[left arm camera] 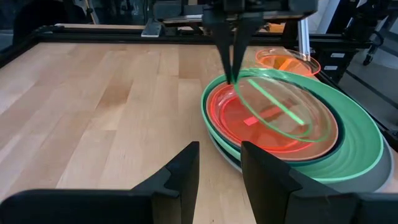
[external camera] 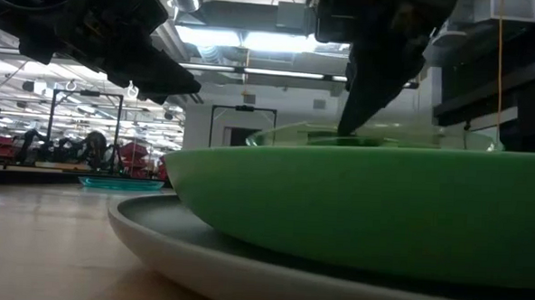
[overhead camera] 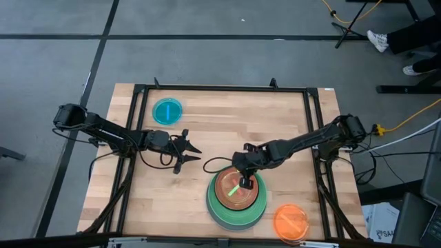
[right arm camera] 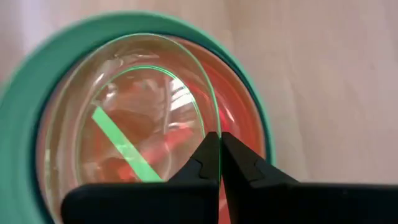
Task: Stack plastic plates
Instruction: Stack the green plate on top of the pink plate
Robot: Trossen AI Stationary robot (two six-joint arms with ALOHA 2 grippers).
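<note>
Right gripper [left arm camera: 231,59] pinching lime plate [left arm camera: 283,107] rim, tilted over stack [overhead camera: 236,198]; possibly touching pink plate [left arm camera: 249,121]. Left gripper [overhead camera: 189,153] partly open, at nine o'clock.

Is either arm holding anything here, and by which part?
The right gripper pinches the clear lime-striped plate by its rim, over the stack. The left gripper holds nothing.

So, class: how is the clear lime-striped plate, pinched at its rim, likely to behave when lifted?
The lime-striped plate looks thin, so probably light and slightly flexible. Held only by its rim in the right end effector, it sits tilted above the stack and may swing. Its glossy surface could slip.
</note>
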